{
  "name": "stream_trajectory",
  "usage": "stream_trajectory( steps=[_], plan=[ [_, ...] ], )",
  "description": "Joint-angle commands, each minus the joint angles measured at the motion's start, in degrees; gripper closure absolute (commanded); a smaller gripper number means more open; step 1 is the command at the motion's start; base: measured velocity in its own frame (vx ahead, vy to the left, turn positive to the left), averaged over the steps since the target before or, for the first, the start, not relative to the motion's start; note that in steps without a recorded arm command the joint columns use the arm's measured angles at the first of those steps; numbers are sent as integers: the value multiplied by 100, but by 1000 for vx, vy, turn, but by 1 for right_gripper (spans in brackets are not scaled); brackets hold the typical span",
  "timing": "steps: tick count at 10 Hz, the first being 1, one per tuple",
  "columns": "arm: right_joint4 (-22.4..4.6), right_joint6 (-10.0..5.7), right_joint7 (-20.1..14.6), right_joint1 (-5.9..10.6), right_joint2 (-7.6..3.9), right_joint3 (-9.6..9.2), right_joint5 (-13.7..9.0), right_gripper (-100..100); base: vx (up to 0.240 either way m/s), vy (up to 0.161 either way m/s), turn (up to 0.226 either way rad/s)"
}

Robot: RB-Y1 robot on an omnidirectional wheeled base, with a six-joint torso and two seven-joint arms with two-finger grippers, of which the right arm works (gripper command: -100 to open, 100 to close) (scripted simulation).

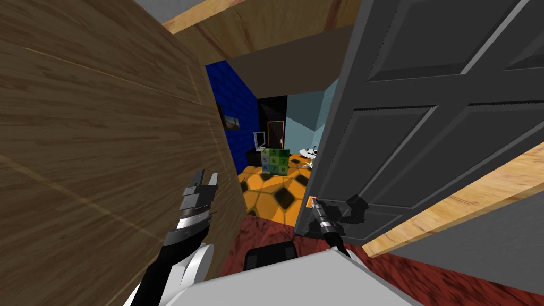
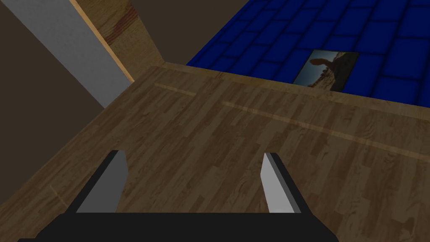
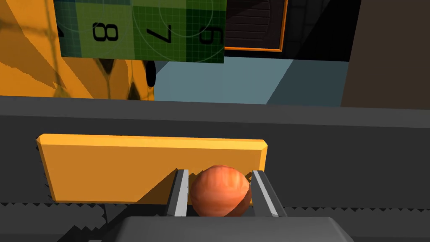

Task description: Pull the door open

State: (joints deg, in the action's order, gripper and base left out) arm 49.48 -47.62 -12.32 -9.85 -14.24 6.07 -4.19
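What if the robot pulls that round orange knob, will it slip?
The knob is round and smooth, so the right gripper might slip off. The door looks stiff and already ajar; it should probably swing, not bend.

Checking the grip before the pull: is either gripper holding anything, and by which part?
The right gripper is shut on the round orange knob, clamping its two sides. The left gripper is open, holding nothing.

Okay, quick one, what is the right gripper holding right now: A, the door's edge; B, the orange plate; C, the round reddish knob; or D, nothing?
C: the right gripper is shut on the round reddish knob, pressing both its sides, in front of the orange plate.
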Motion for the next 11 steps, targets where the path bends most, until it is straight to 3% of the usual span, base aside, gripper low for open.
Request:
stream_trajectory(
  steps=[1, 4, 5, 11],
  plan=[
    [77, -56, -104, -110, -72, -76, 36, 100, -180, -32, 109],
    [103, -189, -273, -228, -202, -213, 102, 100, -210, -35, 114],
    [129, -125, -231, -214, -161, -198, 93, 100, -102, -18, 39],
    [188, -666, -621, -664, -491, -508, 268, 100, -203, -38, 126]
  ],
)
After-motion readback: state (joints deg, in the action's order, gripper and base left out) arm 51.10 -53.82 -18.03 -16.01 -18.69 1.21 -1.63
